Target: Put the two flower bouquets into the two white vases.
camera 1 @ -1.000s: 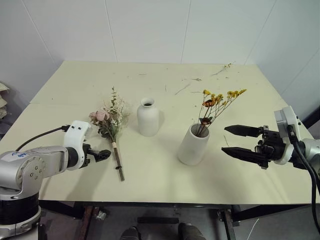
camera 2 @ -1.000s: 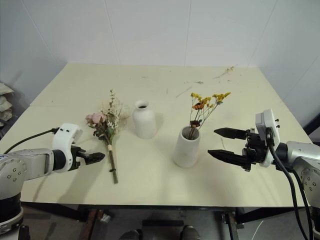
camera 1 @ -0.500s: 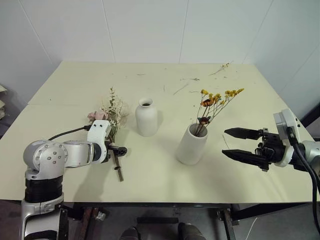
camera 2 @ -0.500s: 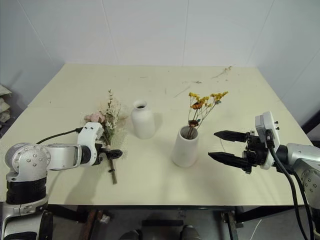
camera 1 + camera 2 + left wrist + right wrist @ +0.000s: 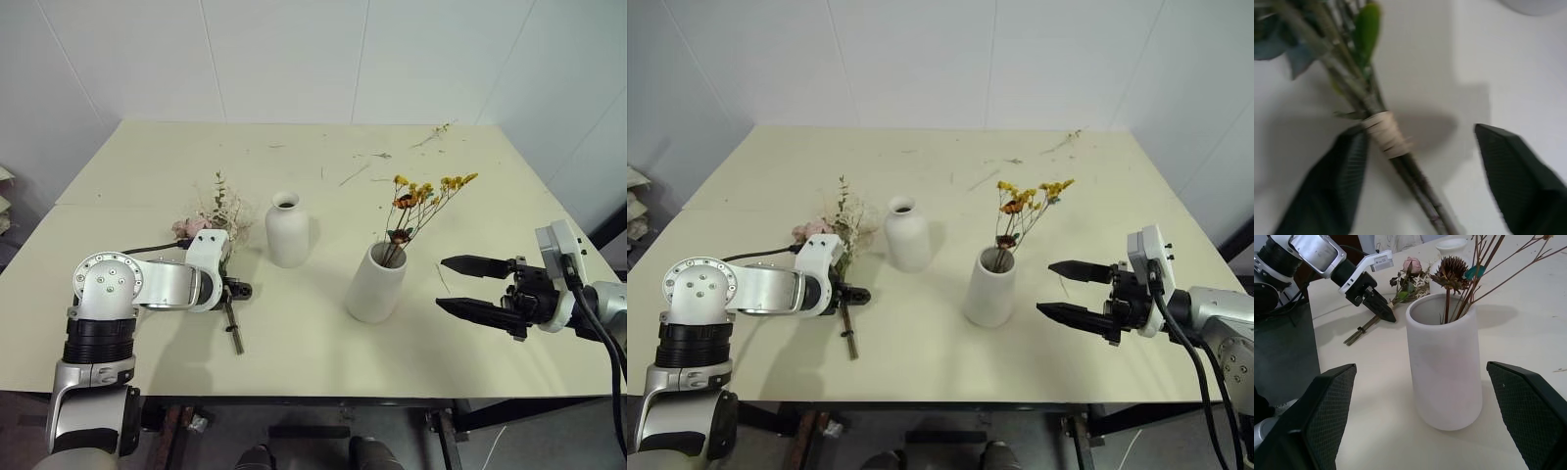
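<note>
Pink rose bouquet: it is lying flat on the table, near the left side. Its flowers are pointing toward the back wall and its brown stems are pointing toward the front edge. A pale band is wrapping the stems.

Left gripper: it is sitting down low over the tied stems. Its two black fingers are standing apart, one on each side of the stems. One finger is touching the pale band. The other finger is well away from the stems. It is not squeezing the bouquet yet.

Bottle-shaped vase: it is standing upright just beside the pink rose bouquet, on its right. Nothing is sitting in it.

Cylinder vase: it is standing upright near the middle of the table, to the right of the bottle-shaped vase.

Yellow flower spray: it is standing inside the cylinder vase and leaning to the right.

Right gripper: it is hanging above the table to the right of the cylinder vase. Its fingers are wide apart and pointing at that vase. It is holding nothing.

Dry twig scraps: they are lying about on the far part of the table.
</note>
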Controlling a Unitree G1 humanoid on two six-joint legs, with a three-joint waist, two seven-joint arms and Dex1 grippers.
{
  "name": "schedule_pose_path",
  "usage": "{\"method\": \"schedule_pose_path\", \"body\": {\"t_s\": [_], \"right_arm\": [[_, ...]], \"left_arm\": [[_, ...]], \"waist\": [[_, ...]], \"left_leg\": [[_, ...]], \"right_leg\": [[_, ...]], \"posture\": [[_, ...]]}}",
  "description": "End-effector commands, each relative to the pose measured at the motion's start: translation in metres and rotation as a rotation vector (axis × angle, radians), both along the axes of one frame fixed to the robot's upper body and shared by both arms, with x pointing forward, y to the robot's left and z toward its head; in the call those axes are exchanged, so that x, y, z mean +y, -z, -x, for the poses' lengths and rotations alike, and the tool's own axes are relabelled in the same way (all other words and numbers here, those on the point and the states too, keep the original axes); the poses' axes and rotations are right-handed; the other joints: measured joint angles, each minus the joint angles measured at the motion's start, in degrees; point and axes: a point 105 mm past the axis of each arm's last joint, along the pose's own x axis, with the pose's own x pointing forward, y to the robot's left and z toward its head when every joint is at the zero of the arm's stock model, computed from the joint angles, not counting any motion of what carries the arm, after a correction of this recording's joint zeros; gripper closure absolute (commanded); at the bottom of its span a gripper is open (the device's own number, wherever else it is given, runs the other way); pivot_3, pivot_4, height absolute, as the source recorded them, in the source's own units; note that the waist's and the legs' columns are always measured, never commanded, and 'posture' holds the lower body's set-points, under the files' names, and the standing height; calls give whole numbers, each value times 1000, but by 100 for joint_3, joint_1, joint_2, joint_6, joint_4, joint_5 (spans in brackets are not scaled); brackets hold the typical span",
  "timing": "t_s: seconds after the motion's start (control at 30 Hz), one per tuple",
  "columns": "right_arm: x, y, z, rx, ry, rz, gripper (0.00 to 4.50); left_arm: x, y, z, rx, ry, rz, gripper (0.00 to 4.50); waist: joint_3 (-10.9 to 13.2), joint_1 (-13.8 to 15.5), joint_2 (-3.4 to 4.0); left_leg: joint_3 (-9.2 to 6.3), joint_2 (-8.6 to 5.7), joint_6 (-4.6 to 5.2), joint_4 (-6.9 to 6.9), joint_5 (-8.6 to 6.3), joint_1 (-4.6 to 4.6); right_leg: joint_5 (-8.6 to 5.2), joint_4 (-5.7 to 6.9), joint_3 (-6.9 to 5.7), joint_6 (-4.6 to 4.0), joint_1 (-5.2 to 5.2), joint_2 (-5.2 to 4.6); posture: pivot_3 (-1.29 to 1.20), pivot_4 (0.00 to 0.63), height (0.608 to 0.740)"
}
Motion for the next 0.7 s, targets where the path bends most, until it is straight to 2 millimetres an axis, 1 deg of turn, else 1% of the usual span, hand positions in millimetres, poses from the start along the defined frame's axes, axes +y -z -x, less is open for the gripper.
{"method": "schedule_pose_path", "body": {"t_s": [0.03, 0.1, 0.2, 0.23, 0.27, 0.3, 0.43, 0.5, 0.6, 0.67, 0.7], "right_arm": [[-2, -11, 4, -67, 10, -6, 0], [-3, -11, 4, -68, 12, -7, 0], [-3, -11, 4, -72, 18, -6, 0], [-4, -11, 4, -78, 25, -7, 0], [-5, -12, 4, -85, 32, -7, 0], [-6, -13, 4, -92, 40, -8, 0], [-8, -13, 4, -109, 61, -5, 0], [-8, -13, 5, -121, 73, -6, 0], [-8, -15, 7, -142, 87, -11, 0], [-7, -17, 8, -163, 97, -16, 0], [-6, -18, 9, -172, 103, -18, 0]], "left_arm": [[1, 0, 0, 11, -4, -12, 2387], [2, -1, 0, 12, -7, -14, 3095], [5, -3, -2, 3, -26, -24, 3985], [8, -7, -4, -13, -42, -21, 4291], [10, -15, -7, -38, -43, -24, 4434], [13, -22, -10, -65, -59, -29, 4437], [24, -42, -19, -135, -86, -60, 4437], [29, -59, -29, -233, -119, -74, 4437], [35, -85, -45, -430, -133, -140, 4437], [40, -111, -60, -624, -177, -153, 4437], [40, -119, -65, -685, -176, -150, 4437]], "waist": [[0, 8, 0], [0, 9, 0], [0, 12, 0], [0, 12, 0], [0, 13, -1], [0, 13, -1], [0, 13, -2], [0, 5, -2], [0, -3, -1], [0, 9, -2], [0, 13, -1]], "left_leg": [[0, 0, 0, 0, 0, 0], [0, -1, -1, 0, 0, 0], [0, -2, -2, 0, 1, 0], [0, -2, -3, 1, 1, 0], [0, -2, -3, 1, 1, 0], [0, -2, -3, 2, 1, -1], [0, -2, -5, 2, 2, -4], [0, -2, -6, 0, 1, -5], [4, -2, -13, -1, -3, -5], [4, -2, -15, -3, -3, -6], [4, -2, -15, -4, -3, -8]], "right_leg": [[0, 0, 0, 0, 0, 0], [0, -1, 0, 0, 0, -1], [0, -2, 0, -1, 1, -1], [0, -2, 0, -1, 1, -1], [0, -2, 0, -1, 1, -1], [0, -2, 0, -1, 1, -1], [1, -9, -1, -2, 1, 0], [1, -11, -1, -2, 0, 0], [0, -17, -1, -2, 0, 0], [0, -25, -1, -3, 1, 0], [0, -29, -1, -3, 2, 0]], "posture": [[0, 150, 740], [0, 150, 740], [0, 150, 740], [0, 150, 740], [0, 150, 740], [0, 150, 740], [0, 150, 740], [0, 150, 740], [0, 150, 740], [0, 150, 740], [0, 150, 740]]}}
